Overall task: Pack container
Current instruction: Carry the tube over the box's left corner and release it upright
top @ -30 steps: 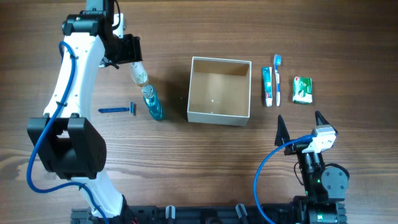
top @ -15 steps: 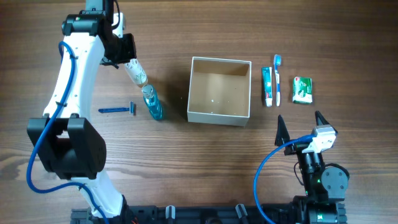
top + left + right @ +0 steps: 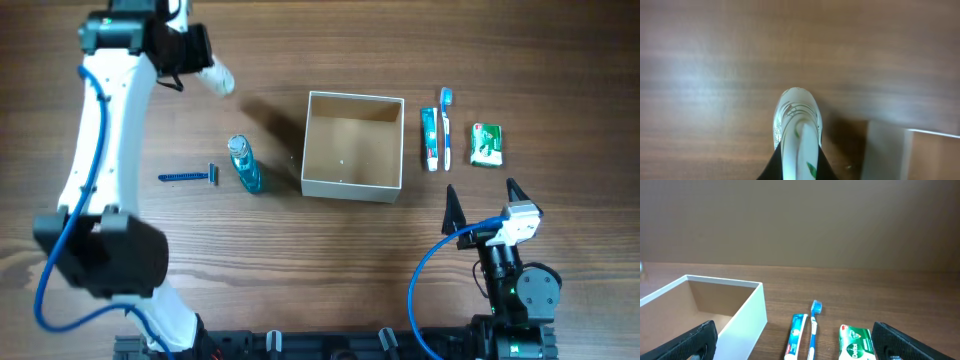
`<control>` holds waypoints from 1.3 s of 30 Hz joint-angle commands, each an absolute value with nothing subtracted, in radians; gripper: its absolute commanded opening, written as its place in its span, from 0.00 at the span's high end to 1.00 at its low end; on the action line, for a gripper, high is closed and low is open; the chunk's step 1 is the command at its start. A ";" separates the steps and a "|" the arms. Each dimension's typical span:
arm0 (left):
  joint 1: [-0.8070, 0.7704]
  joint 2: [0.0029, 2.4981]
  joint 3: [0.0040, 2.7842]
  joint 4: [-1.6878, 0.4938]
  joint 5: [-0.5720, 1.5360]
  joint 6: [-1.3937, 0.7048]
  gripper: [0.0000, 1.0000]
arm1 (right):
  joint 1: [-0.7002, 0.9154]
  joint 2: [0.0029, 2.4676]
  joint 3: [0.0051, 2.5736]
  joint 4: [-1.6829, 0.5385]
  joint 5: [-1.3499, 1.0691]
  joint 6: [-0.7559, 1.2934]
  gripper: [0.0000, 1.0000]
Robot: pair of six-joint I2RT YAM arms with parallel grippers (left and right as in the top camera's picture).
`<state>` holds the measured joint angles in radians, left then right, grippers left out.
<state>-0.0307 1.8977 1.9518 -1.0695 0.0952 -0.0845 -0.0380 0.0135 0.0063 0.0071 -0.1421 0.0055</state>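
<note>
My left gripper [image 3: 203, 70] is shut on a white tube with green leaf print [image 3: 219, 79] and holds it above the table at the far left. In the left wrist view the tube [image 3: 797, 117] sticks out from between the black fingers [image 3: 771, 172]. The container [image 3: 352, 187], a white-walled open box with a tan inside, stands mid-table with nothing in it. My right gripper [image 3: 480, 206] rests open near the front edge, nothing between its fingers [image 3: 699, 339]. It faces the toothpaste, toothbrush and green packet from the front.
A blue bottle [image 3: 244, 165] and a blue razor [image 3: 187, 177] lie left of the container. To its right lie a toothpaste tube [image 3: 430, 140], a toothbrush [image 3: 446, 125] and a green packet [image 3: 486, 145]. The container's corner [image 3: 912, 155] shows beside the held tube.
The left gripper shut on the white tube, which lay by the blue bottle, and lifted it up and toward the far left. The right arm has not moved.
</note>
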 commanded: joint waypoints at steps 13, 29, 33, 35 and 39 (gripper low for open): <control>-0.218 1.612 2.029 -1.103 0.418 -0.025 0.96 | -0.032 0.007 0.005 0.011 -0.151 0.002 0.00; -0.382 1.826 2.029 -1.250 0.352 0.072 0.96 | -0.032 0.007 0.005 0.011 -0.151 0.003 0.00; -0.418 1.898 2.029 -1.247 0.220 0.071 0.96 | -0.032 0.007 0.005 0.011 -0.151 0.003 0.00; -0.429 1.924 2.029 -1.239 0.173 0.071 0.96 | -0.032 0.007 0.005 0.011 -0.151 0.003 0.00; -0.430 1.954 2.029 -1.213 0.157 0.071 0.96 | -0.032 0.007 0.005 0.011 -0.151 0.003 0.00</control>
